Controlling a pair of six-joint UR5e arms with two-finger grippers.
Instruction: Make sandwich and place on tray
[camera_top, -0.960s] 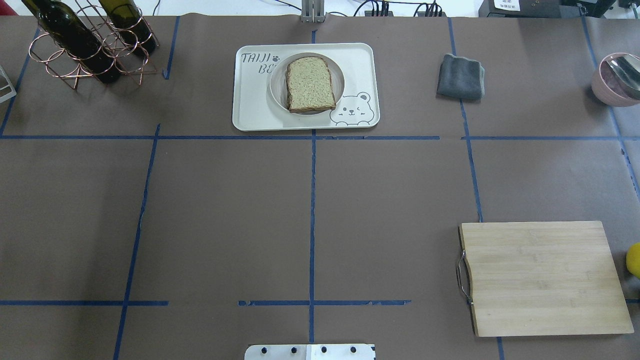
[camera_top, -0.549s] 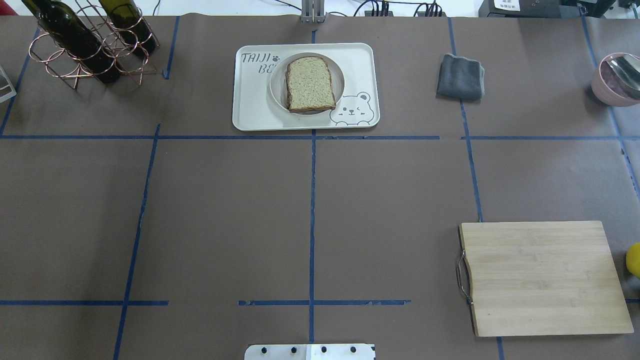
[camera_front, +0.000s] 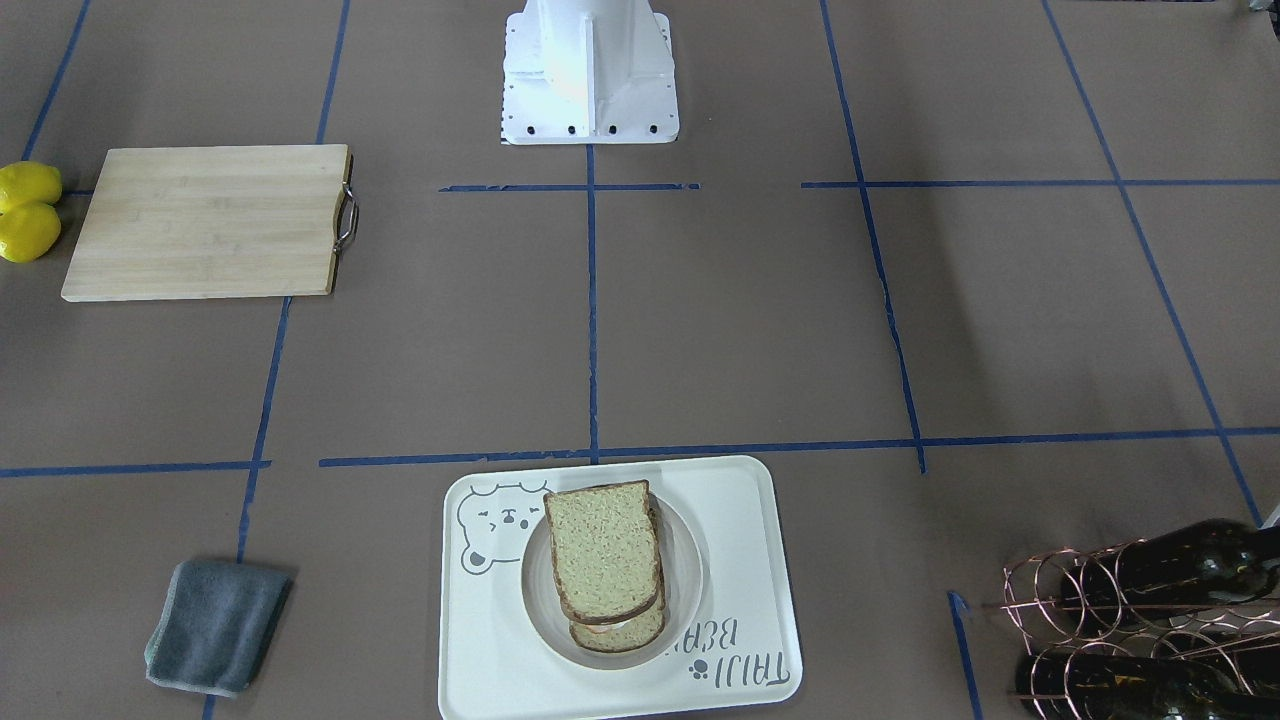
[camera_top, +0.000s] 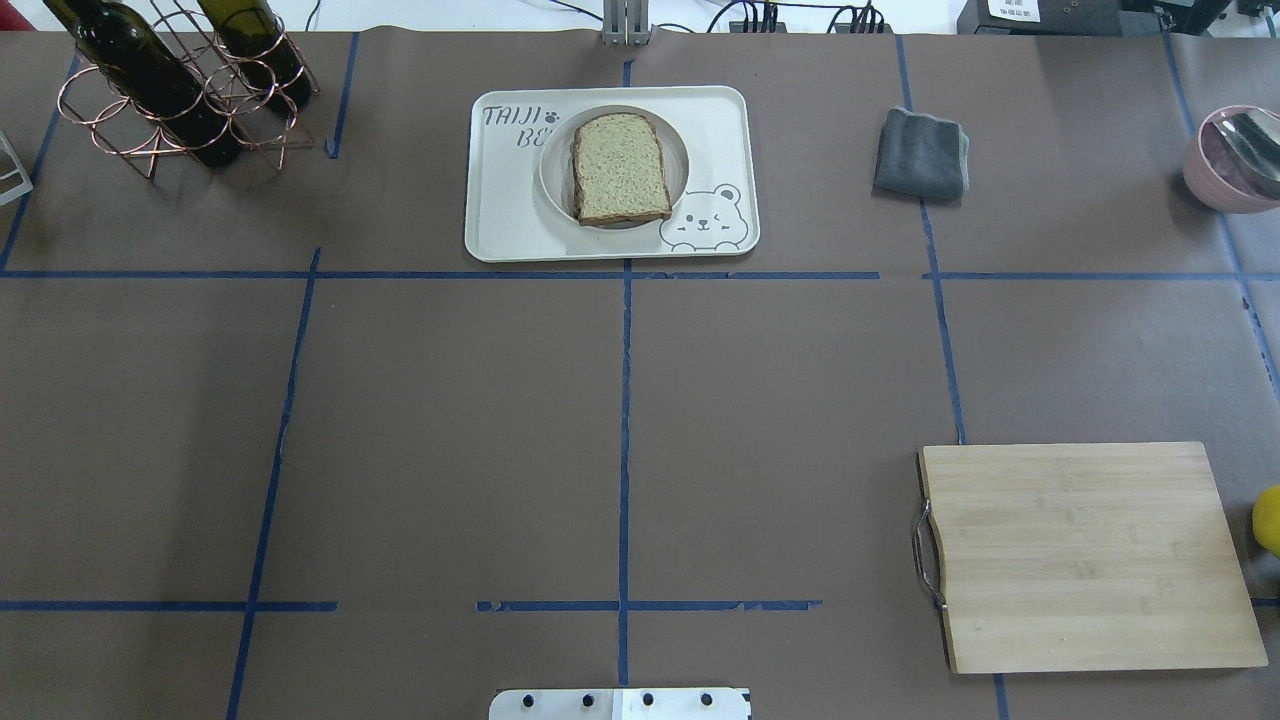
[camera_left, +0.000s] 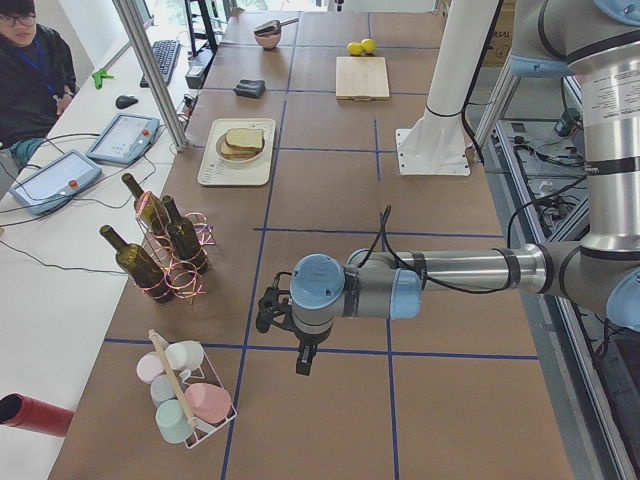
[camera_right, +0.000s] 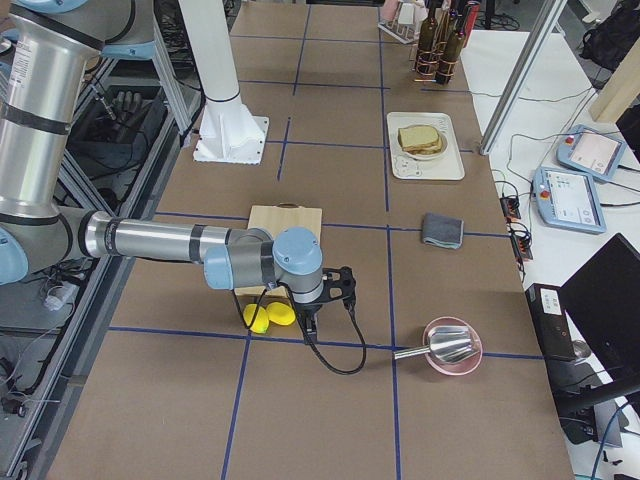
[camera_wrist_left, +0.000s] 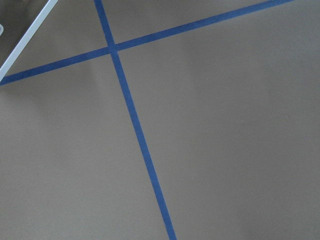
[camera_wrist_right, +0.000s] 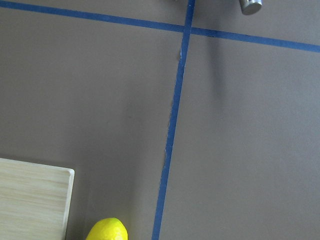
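Pincers are both way out at opposite ends of the desk (camera_top: 450, 430), the one covered in brown paper with blue tape lines, so neither is anywhere near the food. The left pincer (camera_left: 264, 310) hangs well above bare paper, out past the copper wire rack (camera_left: 185, 265) of dark wine bottles. The right pincer (camera_right: 311, 326) hangs just beside the two yellow lemons (camera_right: 268, 316), near the pale wooden cutting board (camera_right: 290, 220). I only catch them in the side views, so I honestly can't tell whether either one is spread or clenched.

The sandwich (camera_top: 620, 168) is two brown-crusted wholemeal slices with a sliver of something pale between them. It sits in a small round white bowl (camera_top: 548, 175), and that bowl is on the big cream rectangular tray (camera_top: 500, 220) with the bear face. The tray is on the far side of the desk, across the centre tape line, straight out from the robot's base.

So from the left pincer the sandwich lies forward and toward the robot's right. From the right pincer it's forward and toward the robot's left. The bread's long side runs roughly away from the base, tipped a little. With it sitting on the centre line, I wouldn't call either arm clearly nearer.

Looks finished to me, tbh. If anything did need a nudge, it'd be a long diagonal reach for whichever arm goes.
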